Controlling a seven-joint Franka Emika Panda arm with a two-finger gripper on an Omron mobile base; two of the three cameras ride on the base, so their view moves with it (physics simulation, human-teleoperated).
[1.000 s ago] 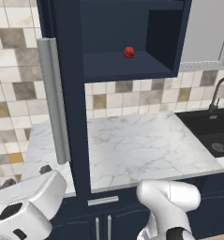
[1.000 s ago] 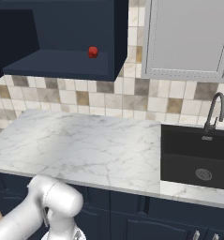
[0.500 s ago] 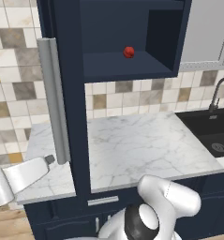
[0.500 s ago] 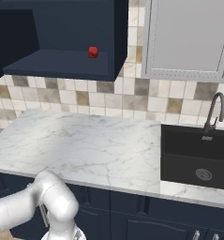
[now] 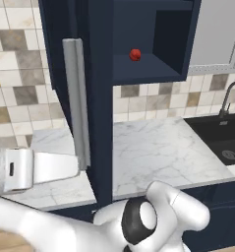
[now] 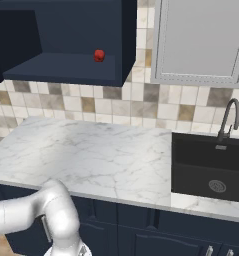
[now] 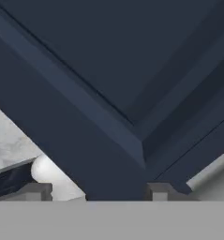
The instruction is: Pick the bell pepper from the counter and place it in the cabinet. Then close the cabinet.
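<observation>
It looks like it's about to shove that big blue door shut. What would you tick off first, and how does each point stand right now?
1. Bell pepper inside the cabinet, on its shelf: ok.
2. Pepper back from the front edge: ok.
3. Door closed: not ok, it stands open.
4. Claw at the door, near the handle: ok.
5. Claw touching the door panel: cannot tell.
6. Claw open or shut: cannot tell.
</observation>
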